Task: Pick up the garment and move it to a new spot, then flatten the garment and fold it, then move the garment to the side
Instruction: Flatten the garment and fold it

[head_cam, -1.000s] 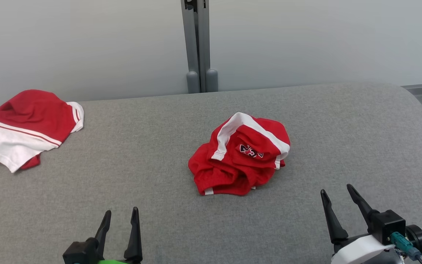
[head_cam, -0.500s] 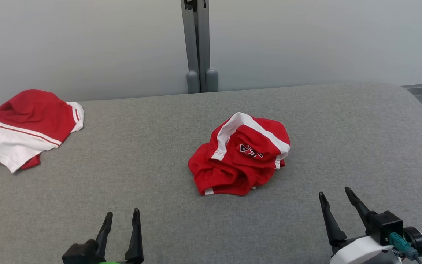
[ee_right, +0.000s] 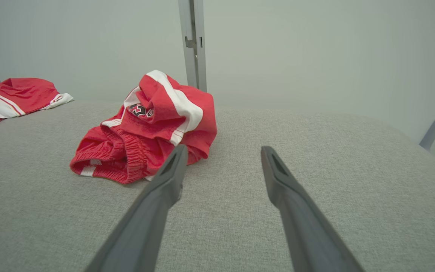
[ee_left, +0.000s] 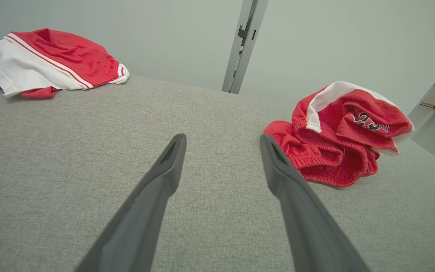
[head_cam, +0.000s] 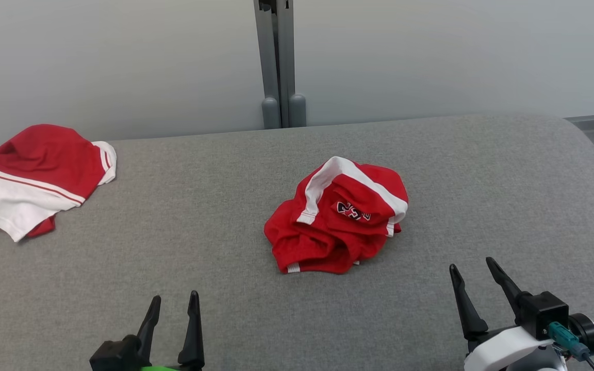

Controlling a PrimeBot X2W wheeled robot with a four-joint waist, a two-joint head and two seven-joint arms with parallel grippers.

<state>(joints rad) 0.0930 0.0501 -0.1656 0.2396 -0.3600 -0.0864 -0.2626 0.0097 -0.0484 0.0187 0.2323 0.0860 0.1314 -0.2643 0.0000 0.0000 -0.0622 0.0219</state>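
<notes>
A crumpled red garment (head_cam: pixel 335 216) with white stripes and a dark logo lies bunched in the middle of the grey padded table (head_cam: pixel 199 221); it also appears at the right of the left wrist view (ee_left: pixel 338 139) and left of centre in the right wrist view (ee_right: pixel 145 132). My left gripper (head_cam: pixel 175 302) stands open near the front edge, left of and nearer than the garment, holding nothing. My right gripper (head_cam: pixel 471 268) is open at the front right, nearer than the garment's right side, with nothing between its fingers (ee_right: pixel 164 181).
A second red and white garment (head_cam: pixel 39 178) lies folded at the table's far left edge, seen too in the wrist views (ee_left: pixel 51 62) (ee_right: pixel 13 96). A grey post (head_cam: pixel 276 62) stands behind the table against a pale wall. The table rounds off at the right.
The head view has shifted slightly. The right gripper holds about the same place; so does the left gripper. Both garments lie as before.
</notes>
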